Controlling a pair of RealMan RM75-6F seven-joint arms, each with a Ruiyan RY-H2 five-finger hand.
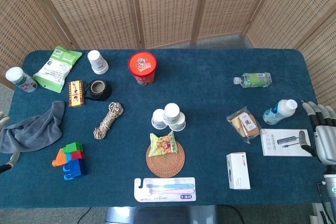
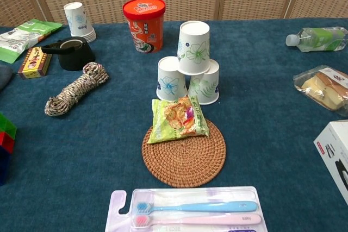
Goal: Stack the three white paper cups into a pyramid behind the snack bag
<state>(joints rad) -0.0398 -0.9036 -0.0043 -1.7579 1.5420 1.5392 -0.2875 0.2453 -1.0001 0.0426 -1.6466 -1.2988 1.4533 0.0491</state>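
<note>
Three white paper cups with flower prints stand as a pyramid behind the snack bag point(image 2: 178, 119) point(image 1: 162, 145). The two base cups point(image 2: 169, 79) point(image 2: 206, 83) sit upside down side by side, and the top cup point(image 2: 194, 47) point(image 1: 171, 112) rests across them. The bag lies partly on a round woven coaster point(image 2: 185, 158). My right hand point(image 1: 324, 136) is off the table's right edge, fingers spread and holding nothing. Only a sliver of my left hand point(image 1: 10, 158) shows at the left edge, beside a grey cloth point(image 1: 32, 128). Neither hand appears in the chest view.
A red tub point(image 2: 143, 24) stands behind the pyramid. A spare cup stack point(image 2: 78, 21), tape roll point(image 2: 69, 51) and rope point(image 2: 76, 88) lie at the left. A toothbrush pack point(image 2: 187, 210) is in front. A white box point(image 1: 239, 170), snack packet point(image 1: 244, 124) and bottles point(image 1: 278, 111) are at the right.
</note>
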